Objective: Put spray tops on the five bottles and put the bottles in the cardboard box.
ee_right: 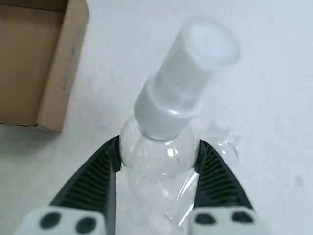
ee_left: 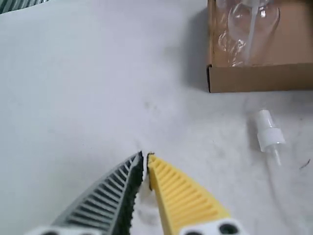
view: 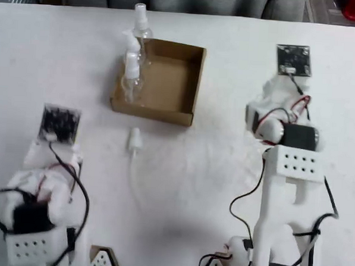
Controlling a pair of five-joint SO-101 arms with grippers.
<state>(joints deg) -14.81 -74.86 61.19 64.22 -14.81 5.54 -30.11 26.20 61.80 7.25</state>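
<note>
My right gripper (ee_right: 159,156) is shut on a clear bottle (ee_right: 156,156) that carries a frosted cap (ee_right: 188,73), held above the white table just off a corner of the cardboard box (ee_right: 58,73). The open box (view: 159,81) sits at the table's middle back, with clear bottles with spray tops (view: 132,65) standing along its left wall. A loose white spray top (view: 134,139) with its thin tube lies on the table in front of the box. My left gripper (ee_left: 145,160) is shut on nothing, low over the table, with the spray top (ee_left: 269,137) and box (ee_left: 259,78) ahead of it.
The left arm (view: 36,215) occupies the front left of the table and the right arm (view: 286,156) the right side, with cables around both. White tabletop (view: 186,187) lies open between them.
</note>
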